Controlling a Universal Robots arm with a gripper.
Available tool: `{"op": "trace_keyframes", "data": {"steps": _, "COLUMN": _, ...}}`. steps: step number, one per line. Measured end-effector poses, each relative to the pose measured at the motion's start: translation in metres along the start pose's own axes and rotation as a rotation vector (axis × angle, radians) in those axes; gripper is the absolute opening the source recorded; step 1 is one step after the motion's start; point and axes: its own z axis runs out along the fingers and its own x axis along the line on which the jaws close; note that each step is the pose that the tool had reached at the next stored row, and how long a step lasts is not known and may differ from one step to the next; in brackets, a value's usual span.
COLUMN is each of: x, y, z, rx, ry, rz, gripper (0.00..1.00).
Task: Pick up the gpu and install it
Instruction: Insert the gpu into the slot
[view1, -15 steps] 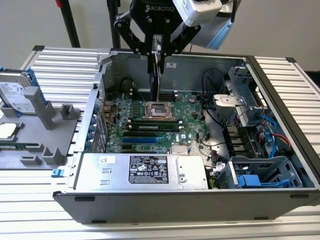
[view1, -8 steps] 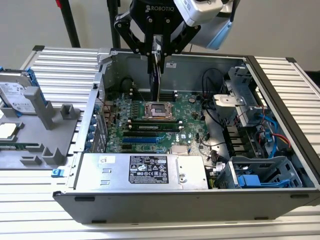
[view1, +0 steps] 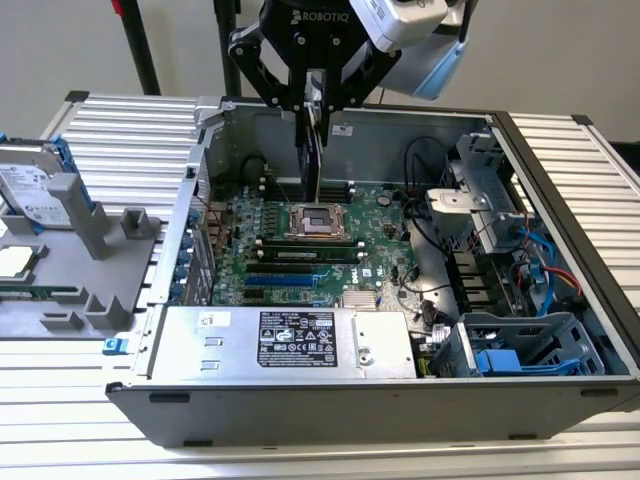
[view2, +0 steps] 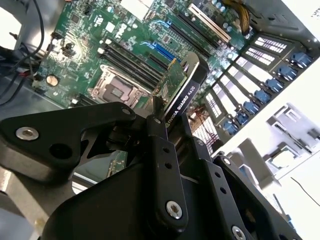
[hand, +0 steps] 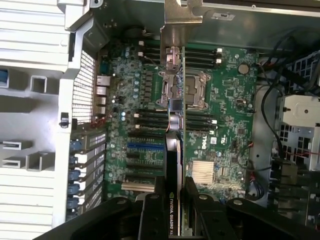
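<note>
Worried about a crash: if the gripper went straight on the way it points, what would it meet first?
Likely the CPU socket on the motherboard, hit first by the gpu held in the gripper; depth is unclear.

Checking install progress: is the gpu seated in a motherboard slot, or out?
Out. The gripper holds the gpu edge-on above the motherboard; in the second wrist view its far end hangs clear of the slots.

gpu (view2: 187, 82): glossy black plastic cover, matt green board. gripper (hand: 172, 186): matt black metal. computer case (view1: 330, 415): dull grey sheet metal. table (view1: 120, 130): ribbed aluminium.
</note>
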Motion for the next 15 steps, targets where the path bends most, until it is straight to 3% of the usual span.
{"op": "trace_keyframes", "data": {"steps": 15, "x": 0.0000, "y": 0.0000, "z": -0.0002, "rx": -0.0011, "ry": 0.0013, "rz": -0.059, "gripper": 0.00}}
